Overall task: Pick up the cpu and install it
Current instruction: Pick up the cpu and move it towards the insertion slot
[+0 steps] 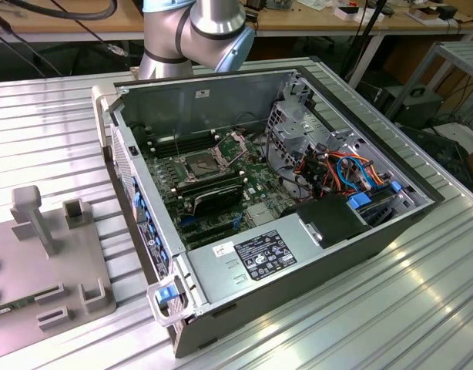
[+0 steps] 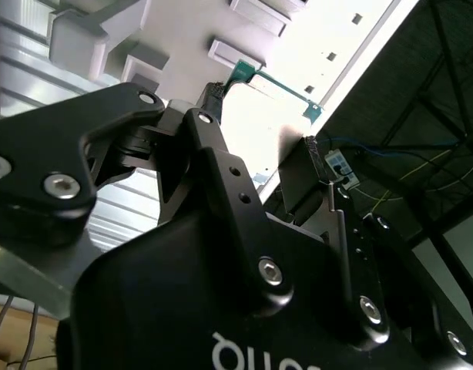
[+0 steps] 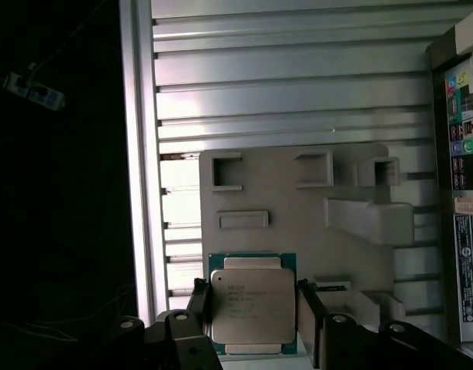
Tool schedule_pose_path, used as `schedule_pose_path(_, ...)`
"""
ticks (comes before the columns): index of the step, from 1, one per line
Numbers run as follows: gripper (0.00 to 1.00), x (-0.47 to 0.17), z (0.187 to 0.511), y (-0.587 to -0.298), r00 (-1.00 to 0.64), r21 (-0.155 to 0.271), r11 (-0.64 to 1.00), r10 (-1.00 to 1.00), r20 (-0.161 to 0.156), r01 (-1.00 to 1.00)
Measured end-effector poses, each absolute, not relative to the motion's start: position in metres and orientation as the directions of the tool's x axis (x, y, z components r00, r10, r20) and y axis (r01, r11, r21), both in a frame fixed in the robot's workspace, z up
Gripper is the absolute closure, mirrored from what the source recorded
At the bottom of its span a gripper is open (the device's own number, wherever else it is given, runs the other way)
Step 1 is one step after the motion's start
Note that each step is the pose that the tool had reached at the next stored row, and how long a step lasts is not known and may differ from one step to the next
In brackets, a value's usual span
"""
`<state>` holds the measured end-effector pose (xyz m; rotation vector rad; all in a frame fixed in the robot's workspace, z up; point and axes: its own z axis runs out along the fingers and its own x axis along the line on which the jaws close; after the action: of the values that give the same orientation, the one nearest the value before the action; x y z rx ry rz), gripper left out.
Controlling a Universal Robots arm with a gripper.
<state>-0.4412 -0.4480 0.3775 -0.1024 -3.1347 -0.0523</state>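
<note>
Gripping the cpu (image 3: 252, 304) by two opposite edges, the pincer (image 3: 253, 308) is clamped on it. In the first wrist view one dark finger (image 3: 199, 304) bears on one side of the chip and the other finger (image 3: 310, 312) on the opposite side. The dull grey lid faces the camera, with a green rim around it. The cpu sits between the fingertips and appears raised off the grey plate (image 3: 298, 223) beneath the pincer. That plate carries raised blocks and shallow slots, and it lies on the ribbed metal surface (image 3: 298, 100). Off to one side of the pincer stands the case (image 3: 461, 193), its wall just beside the plate.

In the second wrist view the cpu (image 2: 283, 91) shows its broad face, glaring white with green at the edges, between the tips of the pincer (image 2: 263, 116). The pale plate (image 2: 144, 46) lies beyond it.

In the exterior view the plate (image 1: 67, 270) rests on the surface (image 1: 390, 308) just beside the open case (image 1: 221, 100). The socket (image 1: 202, 163) sits on the board inside the case. The arm (image 1: 198, 27) rises behind the case.
</note>
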Motion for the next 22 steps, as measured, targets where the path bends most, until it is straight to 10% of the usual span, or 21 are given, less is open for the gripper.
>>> schedule_pose_path(22,0.45,-0.441,0.427,-0.448,-0.998,0.033,0.997,0.065,0.005,0.065)
